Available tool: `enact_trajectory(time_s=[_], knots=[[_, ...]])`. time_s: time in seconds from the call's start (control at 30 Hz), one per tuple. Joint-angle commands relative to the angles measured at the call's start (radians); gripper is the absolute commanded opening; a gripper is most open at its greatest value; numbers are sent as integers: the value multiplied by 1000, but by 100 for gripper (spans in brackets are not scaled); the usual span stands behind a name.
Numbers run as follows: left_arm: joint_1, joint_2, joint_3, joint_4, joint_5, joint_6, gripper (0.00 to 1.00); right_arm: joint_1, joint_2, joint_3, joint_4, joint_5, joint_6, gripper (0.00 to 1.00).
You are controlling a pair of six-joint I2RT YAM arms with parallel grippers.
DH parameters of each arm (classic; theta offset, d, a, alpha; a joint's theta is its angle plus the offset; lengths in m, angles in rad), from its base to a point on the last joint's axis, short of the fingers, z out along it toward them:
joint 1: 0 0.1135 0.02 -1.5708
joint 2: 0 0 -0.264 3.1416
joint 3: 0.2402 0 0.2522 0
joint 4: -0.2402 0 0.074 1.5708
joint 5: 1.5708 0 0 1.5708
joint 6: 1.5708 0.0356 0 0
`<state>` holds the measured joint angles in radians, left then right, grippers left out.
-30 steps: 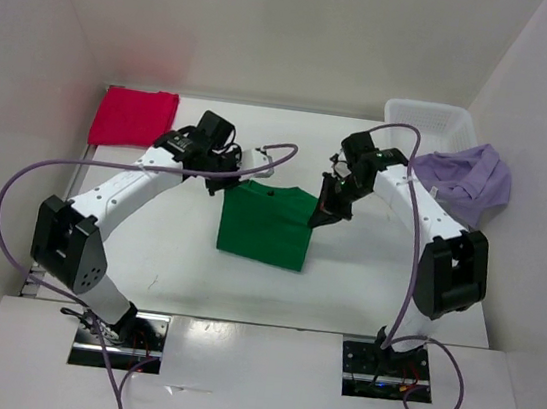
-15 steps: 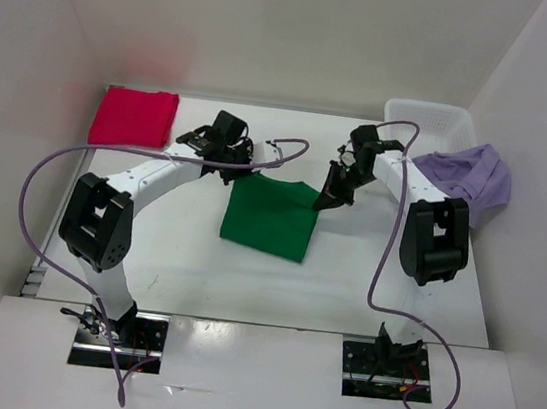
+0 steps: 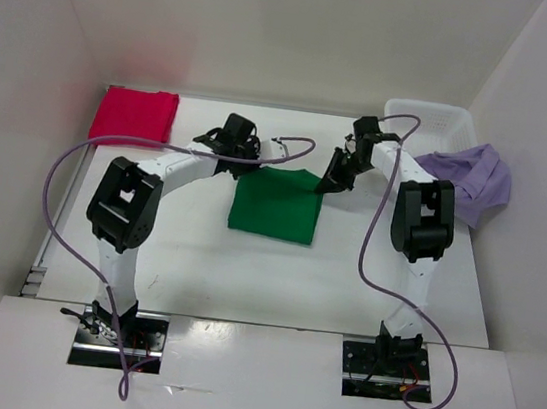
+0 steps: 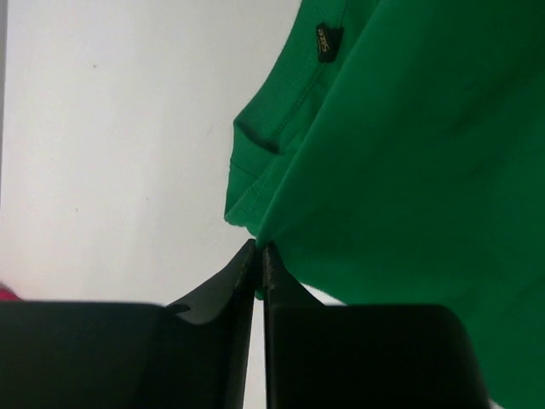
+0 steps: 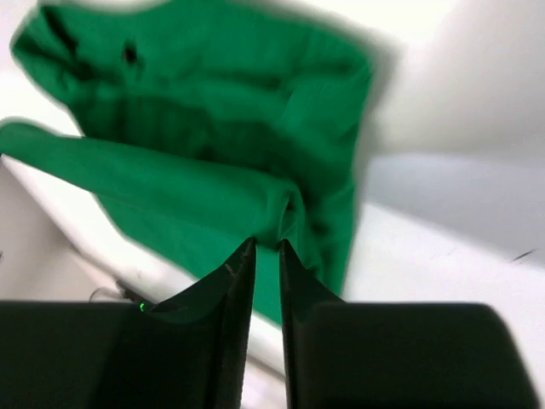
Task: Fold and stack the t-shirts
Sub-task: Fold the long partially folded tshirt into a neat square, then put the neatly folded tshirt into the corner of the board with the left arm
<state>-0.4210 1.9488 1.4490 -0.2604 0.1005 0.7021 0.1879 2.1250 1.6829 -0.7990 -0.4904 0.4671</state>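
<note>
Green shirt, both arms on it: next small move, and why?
Probably lower the far edge to the table, then open both jaws and lift clear. The green t-shirt still has its far edge held up off the table, and the left gripper and right gripper each pinch only a far corner, so that edge seems left to lay down.

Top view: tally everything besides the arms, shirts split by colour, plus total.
red t-shirt: 1
green t-shirt: 1
lavender t-shirt: 1
white basket: 1
Total: 4
</note>
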Motion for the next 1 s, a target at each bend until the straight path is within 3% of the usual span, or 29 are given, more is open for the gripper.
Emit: enact_trajectory(time_s=[0.0,0.1,0.13,0.23,0.33,0.37,0.47,0.63,0.97], knots=[[8,47,56,101,-15,-9,11,-30,7,86,115,97,33,23],[18,105,109,119,-25,-50,28,-30,27,133,170,176,42,38],[27,125,170,98,-34,-65,43,-30,27,155,182,197,42,39],[50,222,351,-45,-45,-157,49,-30,12,179,202,250,25,41],[74,223,378,-149,-12,-188,49,16,-60,158,202,274,-36,26],[85,176,352,-149,5,-188,49,59,-78,146,202,309,-47,15],[85,104,295,-221,114,-222,60,107,-115,71,173,323,-56,0],[85,104,255,-312,318,-338,65,119,-126,-74,193,303,-12,0],[157,102,156,-258,362,-524,62,119,-19,-17,193,369,-2,0]])
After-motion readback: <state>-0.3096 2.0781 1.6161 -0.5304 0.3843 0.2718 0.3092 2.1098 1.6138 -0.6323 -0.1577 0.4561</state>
